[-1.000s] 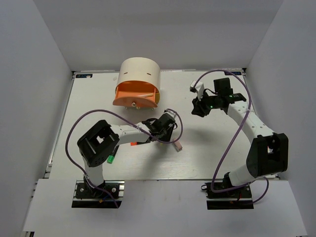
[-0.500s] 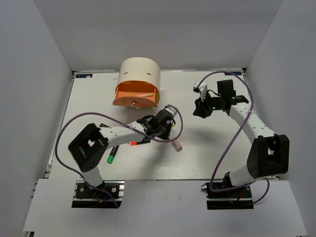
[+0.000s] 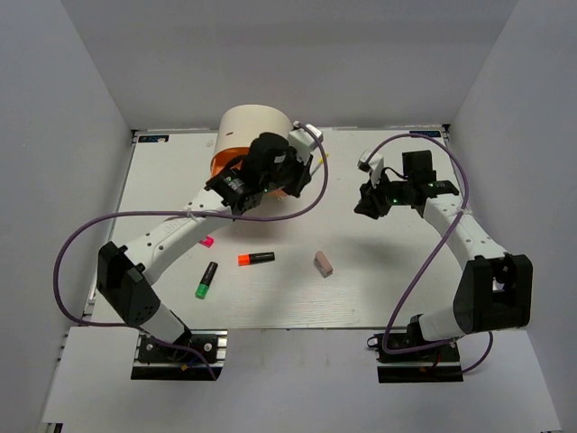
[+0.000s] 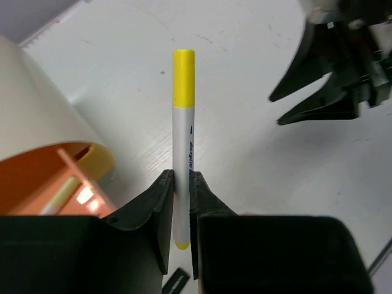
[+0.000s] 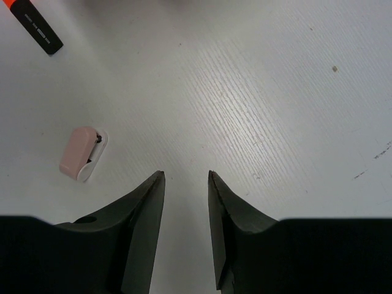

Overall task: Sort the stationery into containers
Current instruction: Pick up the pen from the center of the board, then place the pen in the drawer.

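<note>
Yellow-tipped white stick [image 4: 183, 153] pinched in left claw [image 4: 182, 181], beside open orange drawer [image 4: 43, 177] at far edge of counter [image 3: 406, 271]. Drop-off step, seemingly: shift over drawer, then release. Right claw [image 5: 185, 176] empty, narrowly parted.

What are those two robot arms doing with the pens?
They are tidying stationery into a drawer. The left gripper is shut on a white stick with a yellow tip, held close to the open orange drawer of the cream cabinet. The right gripper hangs open and empty over the table. The pink highlighter, orange-red highlighter, green highlighter and pink stapler lie on the table, not yet put away.
</note>
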`<state>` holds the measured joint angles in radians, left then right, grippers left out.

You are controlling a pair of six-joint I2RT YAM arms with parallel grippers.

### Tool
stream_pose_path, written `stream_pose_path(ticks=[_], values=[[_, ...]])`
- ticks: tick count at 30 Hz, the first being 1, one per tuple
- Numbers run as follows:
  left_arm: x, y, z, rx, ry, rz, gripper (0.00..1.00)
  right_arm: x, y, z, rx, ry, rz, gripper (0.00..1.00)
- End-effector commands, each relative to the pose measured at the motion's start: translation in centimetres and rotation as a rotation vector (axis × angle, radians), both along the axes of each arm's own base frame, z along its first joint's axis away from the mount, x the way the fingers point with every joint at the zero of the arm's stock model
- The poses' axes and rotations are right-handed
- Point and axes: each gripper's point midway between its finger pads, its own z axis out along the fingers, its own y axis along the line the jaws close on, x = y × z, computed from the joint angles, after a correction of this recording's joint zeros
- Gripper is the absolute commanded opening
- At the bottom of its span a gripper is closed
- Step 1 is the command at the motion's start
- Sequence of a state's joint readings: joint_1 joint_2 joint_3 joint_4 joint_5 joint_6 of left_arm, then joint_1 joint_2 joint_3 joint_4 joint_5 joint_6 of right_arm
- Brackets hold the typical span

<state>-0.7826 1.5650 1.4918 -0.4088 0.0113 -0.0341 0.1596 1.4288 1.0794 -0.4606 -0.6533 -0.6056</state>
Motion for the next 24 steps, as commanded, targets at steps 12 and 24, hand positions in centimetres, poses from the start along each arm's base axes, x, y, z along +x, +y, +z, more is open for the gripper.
stream_pose_path(ticks=[12, 24], values=[[4.3, 10.0, 6.4, 0.143, -0.253, -0.023, 0.0, -0.3, -0.2, 1.0, 0.058, -0.064, 0.018, 0.4], [5.5, 14.1, 5.2, 0.24, -0.393, -0.031, 0.0, -0.2, -0.4, 1.0, 0.08, -0.047, 0.005, 0.4]])
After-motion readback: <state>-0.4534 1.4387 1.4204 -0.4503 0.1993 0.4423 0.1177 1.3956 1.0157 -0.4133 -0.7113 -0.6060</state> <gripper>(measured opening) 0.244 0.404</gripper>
